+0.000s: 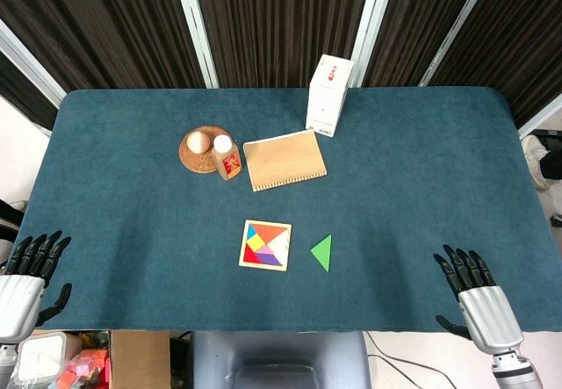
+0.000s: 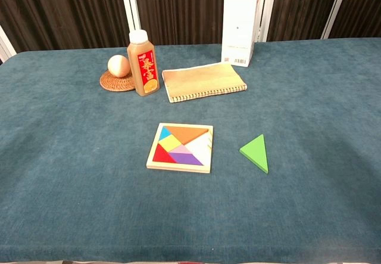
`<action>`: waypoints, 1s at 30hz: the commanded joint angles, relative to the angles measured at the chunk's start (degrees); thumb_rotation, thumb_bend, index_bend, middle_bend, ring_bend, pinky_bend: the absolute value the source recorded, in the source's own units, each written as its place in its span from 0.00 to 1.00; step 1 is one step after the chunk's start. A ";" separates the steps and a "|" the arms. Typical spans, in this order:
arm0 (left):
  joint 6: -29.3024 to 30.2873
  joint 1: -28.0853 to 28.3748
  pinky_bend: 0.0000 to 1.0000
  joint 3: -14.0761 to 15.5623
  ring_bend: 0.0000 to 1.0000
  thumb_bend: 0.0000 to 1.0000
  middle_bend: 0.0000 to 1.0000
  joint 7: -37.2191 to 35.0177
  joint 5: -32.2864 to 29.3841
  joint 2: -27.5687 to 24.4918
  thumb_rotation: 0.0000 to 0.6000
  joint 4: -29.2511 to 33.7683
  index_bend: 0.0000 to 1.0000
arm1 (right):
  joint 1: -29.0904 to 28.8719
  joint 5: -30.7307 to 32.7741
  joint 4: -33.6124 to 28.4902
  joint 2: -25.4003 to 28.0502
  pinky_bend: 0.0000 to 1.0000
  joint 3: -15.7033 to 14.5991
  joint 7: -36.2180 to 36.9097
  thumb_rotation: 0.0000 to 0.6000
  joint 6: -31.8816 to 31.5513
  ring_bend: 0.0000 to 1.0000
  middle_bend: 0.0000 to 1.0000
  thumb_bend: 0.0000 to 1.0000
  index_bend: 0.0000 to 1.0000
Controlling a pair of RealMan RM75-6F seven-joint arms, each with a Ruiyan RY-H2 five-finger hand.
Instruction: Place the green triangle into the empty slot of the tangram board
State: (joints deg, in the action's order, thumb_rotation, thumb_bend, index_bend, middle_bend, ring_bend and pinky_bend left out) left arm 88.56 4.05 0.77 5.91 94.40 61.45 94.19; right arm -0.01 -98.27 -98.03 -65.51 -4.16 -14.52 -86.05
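Flat green wooden triangle [image 2: 256,152] lies right of square wooden tangram board [image 2: 180,148], lower centre of frame: likely light, rigid, thin; pinch opposite edges. Left hand [image 1: 31,262], right hand [image 1: 470,275] empty, fingers spread.

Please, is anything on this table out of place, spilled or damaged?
Nothing is spilled or damaged. Only the green triangle lies loose on the cloth, right of the puzzle board, whose right side shows an empty slot. The bottle stands upright.
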 commanded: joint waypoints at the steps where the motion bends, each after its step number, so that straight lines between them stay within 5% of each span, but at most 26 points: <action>1: 0.03 0.04 0.05 0.10 0.02 0.46 0.03 0.34 0.33 0.29 1.00 -0.26 0.00 | -0.23 -0.07 -0.06 0.09 0.00 -0.07 0.27 1.00 0.40 0.00 0.00 0.07 0.00; 8: -0.49 0.32 0.05 0.21 0.01 0.47 0.03 -0.31 0.32 0.24 1.00 -0.18 0.00 | -3.28 0.53 -0.05 -1.22 0.00 0.96 -1.45 1.00 5.14 0.00 0.00 0.09 0.00; 14: -1.10 0.91 0.05 -0.12 0.02 0.46 0.03 -1.28 0.05 0.03 1.00 -0.49 0.00 | -13.82 5.23 -3.10 -3.25 0.00 7.55 -8.07 1.00 18.41 0.00 0.00 0.16 0.00; 21: -0.83 0.75 0.05 -0.08 0.01 0.46 0.03 -0.87 -0.04 0.04 1.00 -0.22 0.00 | -26.54 18.59 -1.87 -6.20 0.00 13.62 -16.57 1.00 36.49 0.00 0.00 0.23 0.07; 30: -0.52 0.50 0.05 -0.16 0.01 0.46 0.03 -1.16 -0.52 -0.23 1.00 -0.13 0.00 | -34.73 27.04 5.87 -11.58 0.00 14.30 -20.53 1.00 43.11 0.00 0.00 0.29 0.21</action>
State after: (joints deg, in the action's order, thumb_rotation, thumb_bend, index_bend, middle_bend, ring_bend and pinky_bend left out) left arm 88.04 4.56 0.61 4.73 93.89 61.24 94.04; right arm -33.59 -72.58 -93.45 -75.75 9.80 -34.21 -43.97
